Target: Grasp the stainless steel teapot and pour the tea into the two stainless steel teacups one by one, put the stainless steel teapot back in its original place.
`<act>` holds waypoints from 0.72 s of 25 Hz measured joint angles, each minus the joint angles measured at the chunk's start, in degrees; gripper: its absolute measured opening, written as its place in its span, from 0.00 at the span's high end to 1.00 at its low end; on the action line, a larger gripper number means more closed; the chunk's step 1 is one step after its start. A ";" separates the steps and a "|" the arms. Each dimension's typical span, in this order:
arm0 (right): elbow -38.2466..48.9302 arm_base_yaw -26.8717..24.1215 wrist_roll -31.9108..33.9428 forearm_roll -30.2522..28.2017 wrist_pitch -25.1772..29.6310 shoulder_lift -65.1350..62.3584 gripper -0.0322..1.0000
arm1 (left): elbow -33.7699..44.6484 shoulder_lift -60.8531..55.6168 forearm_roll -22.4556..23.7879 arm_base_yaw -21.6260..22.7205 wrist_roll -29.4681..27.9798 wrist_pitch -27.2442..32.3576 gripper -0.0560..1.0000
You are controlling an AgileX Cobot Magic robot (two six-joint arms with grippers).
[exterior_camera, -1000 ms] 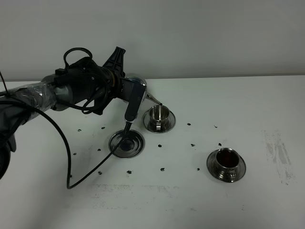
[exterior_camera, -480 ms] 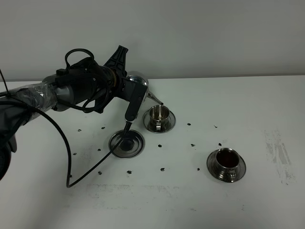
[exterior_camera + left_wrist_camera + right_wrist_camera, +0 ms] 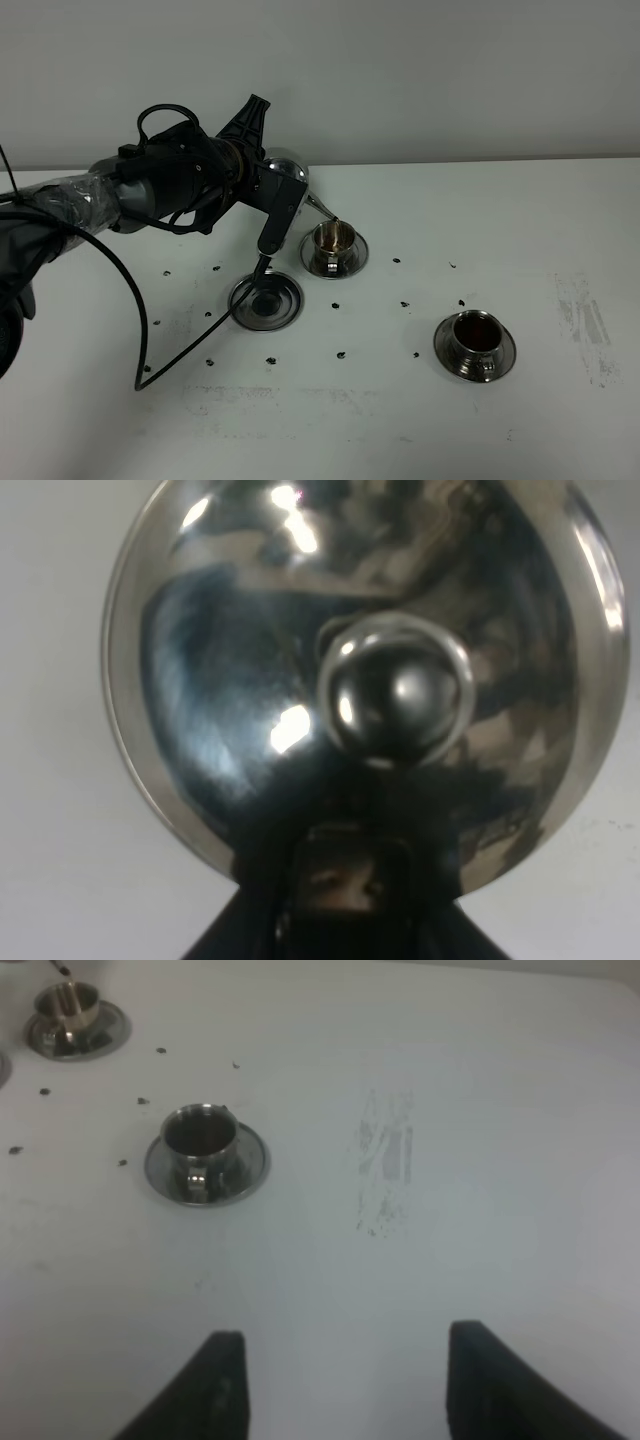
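Left end effector (image 3: 256, 172): clamped shut on the teapot (image 3: 289, 170) handle, pot lifted and tilted.
Spout (image 3: 326, 210): just over far left cup (image 3: 333, 238).
Near right cup (image 3: 477, 334): holds tea.
Right end effector (image 3: 345, 1333): open, empty.
Tip: tilt slowly, spout centred over cup.
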 joint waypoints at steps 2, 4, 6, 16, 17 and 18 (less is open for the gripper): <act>0.00 0.00 0.00 0.00 0.00 0.00 0.55 | 0.00 0.00 0.07 0.00 0.00 0.00 0.74; 0.00 0.00 0.00 0.00 0.00 0.00 0.55 | 0.00 0.00 0.22 0.00 0.00 0.00 0.74; 0.00 0.00 0.00 0.00 0.00 0.00 0.55 | 0.00 0.00 0.67 0.00 0.00 0.00 0.74; 0.00 0.00 0.00 0.00 0.00 0.00 0.55 | 0.00 0.00 2.23 0.00 0.05 0.00 0.74; 0.00 0.00 0.00 0.00 0.00 0.00 0.55 | 0.00 0.00 2.64 0.00 0.05 0.00 0.74; 0.00 0.00 0.00 0.00 0.00 0.00 0.55 | 0.00 0.00 2.93 0.00 0.05 0.00 0.74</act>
